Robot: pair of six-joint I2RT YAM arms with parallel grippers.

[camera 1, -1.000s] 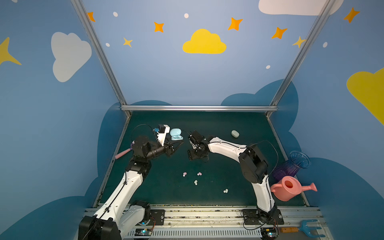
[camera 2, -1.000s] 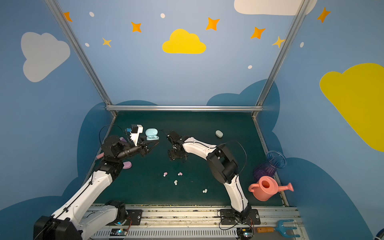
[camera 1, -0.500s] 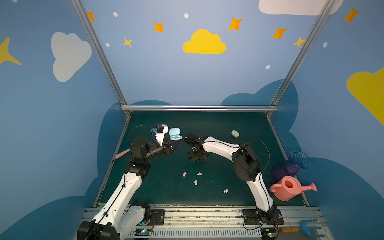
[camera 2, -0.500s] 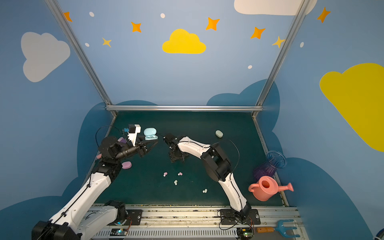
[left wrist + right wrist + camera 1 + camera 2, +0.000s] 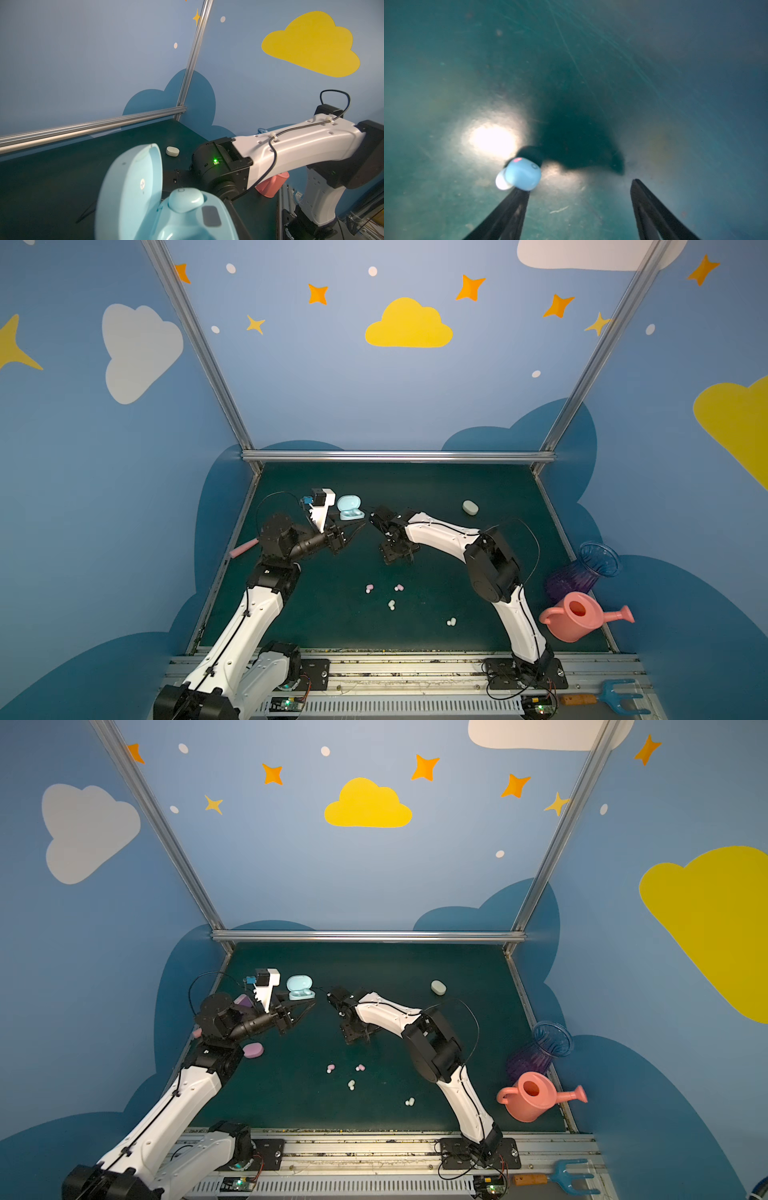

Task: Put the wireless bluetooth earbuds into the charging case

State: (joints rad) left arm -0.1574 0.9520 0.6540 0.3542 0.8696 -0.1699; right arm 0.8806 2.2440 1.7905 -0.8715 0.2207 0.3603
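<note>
Plainly, the step in hand looks like picking up the second pale blue earbud. Toward the far left corner of the dark green surface (image 5: 436, 489), the left pincer (image 5: 358, 526) appears clamped on the open charging case (image 5: 350, 508). It holds the case raised, with one blue earbud (image 5: 185, 199) seated inside. The right pincer (image 5: 579, 185) points down near the middle of the surface, jaws spread wide and empty. The loose blue earbud (image 5: 519, 174) seems to lie against one fingertip (image 5: 519, 193), not between the two. I would shift sideways to centre it, then close slowly, because so small and smooth a bean may squirt out. After that it goes to the case's free well.
</note>
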